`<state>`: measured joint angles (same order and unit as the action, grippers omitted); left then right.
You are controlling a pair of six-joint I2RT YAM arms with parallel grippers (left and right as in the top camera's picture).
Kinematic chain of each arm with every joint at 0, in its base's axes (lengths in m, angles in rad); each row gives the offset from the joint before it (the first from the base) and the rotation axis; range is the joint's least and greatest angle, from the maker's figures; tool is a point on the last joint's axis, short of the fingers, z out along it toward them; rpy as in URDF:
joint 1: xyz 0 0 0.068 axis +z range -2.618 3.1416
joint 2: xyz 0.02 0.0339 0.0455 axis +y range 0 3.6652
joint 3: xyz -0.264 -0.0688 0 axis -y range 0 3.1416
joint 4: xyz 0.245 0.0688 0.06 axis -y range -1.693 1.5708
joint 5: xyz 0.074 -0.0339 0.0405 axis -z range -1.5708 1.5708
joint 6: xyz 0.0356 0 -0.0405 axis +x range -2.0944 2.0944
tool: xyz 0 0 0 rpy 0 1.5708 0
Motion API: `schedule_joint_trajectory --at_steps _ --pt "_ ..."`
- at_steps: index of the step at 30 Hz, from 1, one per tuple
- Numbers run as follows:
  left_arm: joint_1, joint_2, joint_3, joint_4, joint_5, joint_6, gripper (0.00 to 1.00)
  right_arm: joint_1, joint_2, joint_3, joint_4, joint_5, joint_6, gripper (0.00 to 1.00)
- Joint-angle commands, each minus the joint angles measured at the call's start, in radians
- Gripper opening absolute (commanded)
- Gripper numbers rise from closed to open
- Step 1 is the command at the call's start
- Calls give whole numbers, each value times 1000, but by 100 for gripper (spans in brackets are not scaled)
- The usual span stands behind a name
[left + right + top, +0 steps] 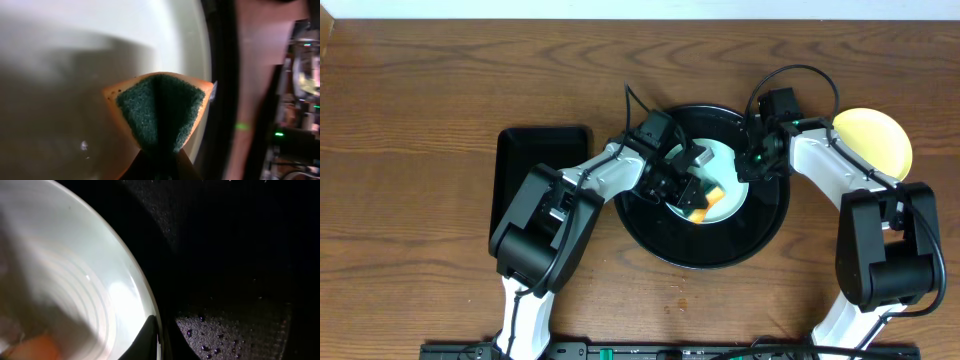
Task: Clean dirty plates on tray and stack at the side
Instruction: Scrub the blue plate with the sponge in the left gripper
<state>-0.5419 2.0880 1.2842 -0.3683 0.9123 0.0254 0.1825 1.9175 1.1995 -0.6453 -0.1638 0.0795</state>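
We had the mint plate (730,195) lying inside the tray (665,235), near its middle. The left tool (688,195) was pinched narrow on a folded sponge (160,112), orange soft face set against the plate's inner surface near tray centre. The right tool (755,168) sat at the plate's rim on the tray's right side. One finger (150,331) lay over that rim, but we couldn't tell if it was clamped or just resting. The yellow plate (872,140) lay on the counter (420,100), right of the tray & outside it. No other plate was seen.

Risks, as we judged them:
- The tray floor was wet w/ droplets (200,335), so the plate could skate under scrub force if the right tool's hold was loose.
- The sponge could twist out of its pinch.
- Both tools worked close together over the tray, so a wide stroke could knock them together.
- A hard press near the rim could tip the plate.
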Motion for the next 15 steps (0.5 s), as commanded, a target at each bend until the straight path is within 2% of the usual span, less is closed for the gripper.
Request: schedule_joint_trajectory --at_steps 1,8,10,12,13,14,15 --pt "38 -115 97 -4 112 -47 8 15 15 -23 -4 2 17 9" --pt "156 -382 169 -7 90 -102 8 15 15 -24 3 2 17 18" --pt "190 -439 169 -79 -2 -101 8 15 16 -27 8 2 17 22" --pt "225 -485 169 -195 -166 -102 8 15 16 -32 16 2 17 22" --pt "241 -500 169 -255 -257 -102 8 15 16 -34 18 2 17 16" --pt "255 -509 169 -314 -356 -102 8 15 16 -34 21 2 17 1" --pt "268 -513 168 -373 -457 -102 8 15 16 -34 21 2 17 1"
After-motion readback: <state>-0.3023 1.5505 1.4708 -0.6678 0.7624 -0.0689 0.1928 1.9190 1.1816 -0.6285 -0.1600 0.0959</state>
